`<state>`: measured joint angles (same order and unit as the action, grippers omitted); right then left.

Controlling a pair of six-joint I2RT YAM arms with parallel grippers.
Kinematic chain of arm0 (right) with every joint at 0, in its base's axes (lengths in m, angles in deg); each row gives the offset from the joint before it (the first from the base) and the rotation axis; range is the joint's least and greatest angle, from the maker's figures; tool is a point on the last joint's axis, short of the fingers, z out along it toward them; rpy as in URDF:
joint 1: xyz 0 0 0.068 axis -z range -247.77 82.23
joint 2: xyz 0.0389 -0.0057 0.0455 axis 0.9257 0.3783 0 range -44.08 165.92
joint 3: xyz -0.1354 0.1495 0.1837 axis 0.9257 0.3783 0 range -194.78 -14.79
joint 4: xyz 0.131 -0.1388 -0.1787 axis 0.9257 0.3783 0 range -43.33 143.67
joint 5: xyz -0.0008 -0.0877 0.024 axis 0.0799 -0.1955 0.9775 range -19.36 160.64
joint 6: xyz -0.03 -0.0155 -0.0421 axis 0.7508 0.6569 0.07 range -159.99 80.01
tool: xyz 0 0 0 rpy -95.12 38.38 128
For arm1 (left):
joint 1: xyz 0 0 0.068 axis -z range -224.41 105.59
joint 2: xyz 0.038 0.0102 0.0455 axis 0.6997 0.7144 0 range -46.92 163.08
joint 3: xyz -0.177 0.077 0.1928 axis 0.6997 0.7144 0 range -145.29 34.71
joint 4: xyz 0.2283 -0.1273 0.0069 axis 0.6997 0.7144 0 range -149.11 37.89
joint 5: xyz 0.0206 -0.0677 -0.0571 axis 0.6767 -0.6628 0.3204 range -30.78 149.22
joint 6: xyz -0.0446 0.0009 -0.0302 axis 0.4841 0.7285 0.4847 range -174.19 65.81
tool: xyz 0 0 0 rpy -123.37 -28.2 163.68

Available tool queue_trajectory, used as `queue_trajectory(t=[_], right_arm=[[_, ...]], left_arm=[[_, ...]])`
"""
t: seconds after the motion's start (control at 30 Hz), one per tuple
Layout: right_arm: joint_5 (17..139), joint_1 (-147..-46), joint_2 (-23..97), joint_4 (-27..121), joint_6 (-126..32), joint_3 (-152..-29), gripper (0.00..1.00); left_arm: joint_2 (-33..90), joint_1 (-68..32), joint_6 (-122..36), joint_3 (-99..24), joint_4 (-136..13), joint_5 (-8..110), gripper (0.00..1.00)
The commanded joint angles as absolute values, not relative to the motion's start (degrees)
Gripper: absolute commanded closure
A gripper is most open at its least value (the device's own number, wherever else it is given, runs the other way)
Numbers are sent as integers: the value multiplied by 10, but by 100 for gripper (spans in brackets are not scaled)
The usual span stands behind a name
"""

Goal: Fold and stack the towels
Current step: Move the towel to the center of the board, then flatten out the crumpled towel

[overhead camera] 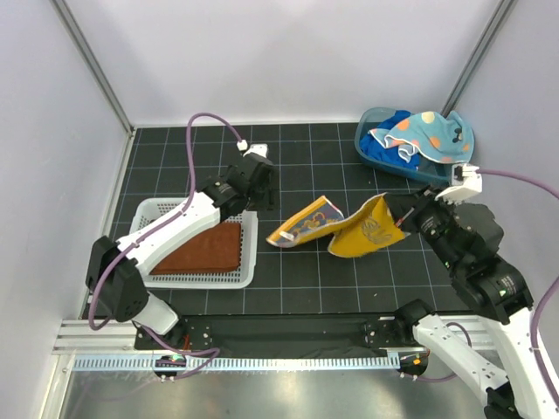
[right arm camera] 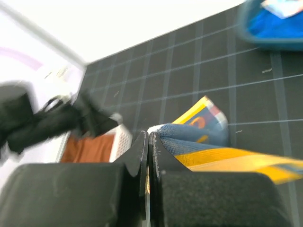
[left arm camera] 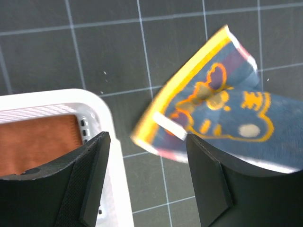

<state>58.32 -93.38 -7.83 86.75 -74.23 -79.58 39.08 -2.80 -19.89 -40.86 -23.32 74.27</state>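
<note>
A yellow-orange towel [overhead camera: 336,229] with a blue printed underside lies crumpled at mid-mat. Its right corner is lifted, and my right gripper [overhead camera: 403,218] is shut on that corner. In the right wrist view the closed gripper [right arm camera: 149,137] pinches the towel [right arm camera: 227,156]. My left gripper [overhead camera: 262,196] hovers open by the towel's left end [left arm camera: 213,109]; nothing is between its fingers [left arm camera: 94,161]. A folded rust-brown towel [overhead camera: 205,249] lies flat in the white basket [overhead camera: 148,214]. A spotted light blue towel [overhead camera: 428,133] and a royal blue towel [overhead camera: 389,150] sit in the blue tub [overhead camera: 367,148].
The white mesh basket's corner [left arm camera: 102,106] is just left of the left gripper. The blue tub stands at the back right, behind the right arm. White walls enclose the black gridded mat [overhead camera: 306,148].
</note>
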Motion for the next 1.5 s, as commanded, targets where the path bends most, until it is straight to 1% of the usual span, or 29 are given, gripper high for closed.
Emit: queue_trajectory(t=[0.0, 0.07, 0.1, 0.13, 0.3, 0.47, 0.53, 0.63, 0.67, 0.73, 0.77, 0.83, 0.9, 0.93, 1.0, 1.03, 1.07, 1.13, 1.17, 1.2, 1.27, 1.3, 1.4, 1.47], right_arm=[[727, -934, -79, 866, -755, -727, 99], [749, -934, -101, 867, -771, -684, 99], [749, -934, -115, 870, -774, -643, 99], [751, -934, -141, 874, -780, -624, 99], [808, -934, -159, 877, -780, -524, 99], [819, -960, -125, 880, -766, -497, 99], [801, -976, -108, 873, -768, -496, 99], [750, -1002, -88, 851, -795, -506, 75], [737, -1005, -81, 843, -799, -511, 61], [670, -1006, -52, 820, -802, -531, 52], [655, -1006, -35, 811, -798, -541, 48], [629, -1006, 23, 789, -784, -582, 47], [595, -1005, 64, 770, -767, -625, 43], [587, -1005, 119, 754, -746, -641, 43], [576, -996, 182, 743, -721, -690, 43], [586, -988, 214, 730, -709, -706, 43], [597, -966, 274, 723, -687, -722, 44], [639, -945, 326, 692, -661, -759, 44], [656, -928, 381, 683, -637, -771, 45], [676, -922, 406, 676, -619, -799, 46], [672, -912, 463, 684, -595, -834, 46], [672, -909, 515, 694, -568, -867, 47], [671, -895, 592, 710, -540, -919, 47], [674, -887, 618, 712, -531, -938, 46]], left_arm=[[409, -26, -184, -418, -267, 715, 32], [429, -21, -176, -421, -269, 716, 32], [436, -20, -172, -422, -269, 714, 33], [443, -20, -159, -424, -268, 714, 35], [489, -12, -102, -420, -271, 713, 39], [523, 13, -37, -432, -261, 760, 41], [544, 32, -18, -449, -227, 805, 40], [564, 52, 27, -465, -188, 854, 39], [567, 53, 33, -466, -182, 856, 39], [571, 62, 54, -458, -176, 862, 38], [572, 65, 57, -454, -176, 864, 38], [570, 67, 70, -433, -185, 863, 38], [566, 67, 71, -421, -193, 852, 39], [566, 67, 69, -416, -197, 848, 39], [567, 67, 65, -403, -210, 828, 39], [567, 67, 65, -398, -215, 822, 40], [568, 67, 65, -387, -224, 817, 40], [571, 66, 65, -378, -233, 806, 40], [572, 67, 65, -374, -237, 802, 41], [576, 66, 65, -370, -241, 796, 41], [578, 66, 60, -365, -251, 787, 41], [580, 66, 59, -362, -254, 784, 41], [583, 58, 55, -353, -264, 771, 42], [584, 50, 55, -349, -271, 758, 42]])
